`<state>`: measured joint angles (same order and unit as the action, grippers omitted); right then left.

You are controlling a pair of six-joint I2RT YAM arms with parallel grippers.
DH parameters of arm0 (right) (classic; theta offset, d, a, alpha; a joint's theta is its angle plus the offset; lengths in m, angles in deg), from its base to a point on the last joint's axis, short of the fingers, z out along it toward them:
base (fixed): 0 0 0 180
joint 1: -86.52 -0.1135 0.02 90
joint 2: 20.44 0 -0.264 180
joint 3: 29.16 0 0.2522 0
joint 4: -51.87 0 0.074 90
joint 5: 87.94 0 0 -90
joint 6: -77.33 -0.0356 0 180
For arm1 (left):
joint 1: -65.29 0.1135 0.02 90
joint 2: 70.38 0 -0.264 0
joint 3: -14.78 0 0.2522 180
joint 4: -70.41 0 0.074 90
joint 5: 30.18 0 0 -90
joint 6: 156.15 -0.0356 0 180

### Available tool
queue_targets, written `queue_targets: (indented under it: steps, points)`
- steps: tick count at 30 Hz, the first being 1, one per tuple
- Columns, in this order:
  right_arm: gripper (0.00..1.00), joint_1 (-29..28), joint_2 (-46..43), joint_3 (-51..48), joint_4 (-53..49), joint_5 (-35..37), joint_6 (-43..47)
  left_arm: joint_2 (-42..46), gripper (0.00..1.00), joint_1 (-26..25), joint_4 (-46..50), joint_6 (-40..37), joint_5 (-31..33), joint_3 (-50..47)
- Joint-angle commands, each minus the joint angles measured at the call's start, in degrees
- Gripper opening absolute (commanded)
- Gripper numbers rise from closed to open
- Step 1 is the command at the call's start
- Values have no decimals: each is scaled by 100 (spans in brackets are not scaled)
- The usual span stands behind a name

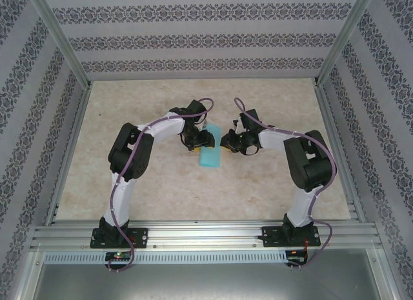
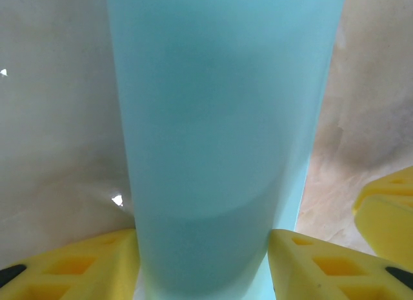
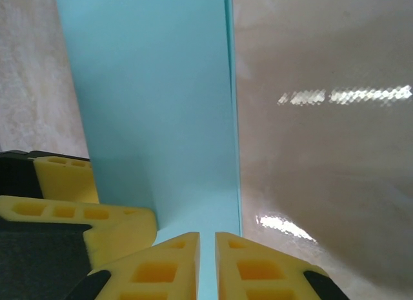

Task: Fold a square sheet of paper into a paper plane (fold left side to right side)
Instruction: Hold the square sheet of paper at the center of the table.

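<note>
Top external view: paper is seen mid table as a narrow doubled strip; the left-to-right fold is judged done, nose and wings left. Left gripper is set half open astride it; right gripper is nearly closed at its edge, pinch unconfirmed

The top camera looked down from high behind on the whole table; both wrist cameras faced down very near, sharing the paper.
</note>
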<state>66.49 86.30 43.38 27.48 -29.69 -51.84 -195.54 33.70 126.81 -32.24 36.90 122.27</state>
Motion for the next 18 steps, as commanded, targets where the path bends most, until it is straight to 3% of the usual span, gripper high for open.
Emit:
queue_targets:
  steps: [1,18]
  points:
    - [15,-78,118,178,160,-33,-85,-289,56,-123,70,-135,127,57]
    - [10,-272,456,386,93,77,-169,-334,56,-128,57,-147,132,49]
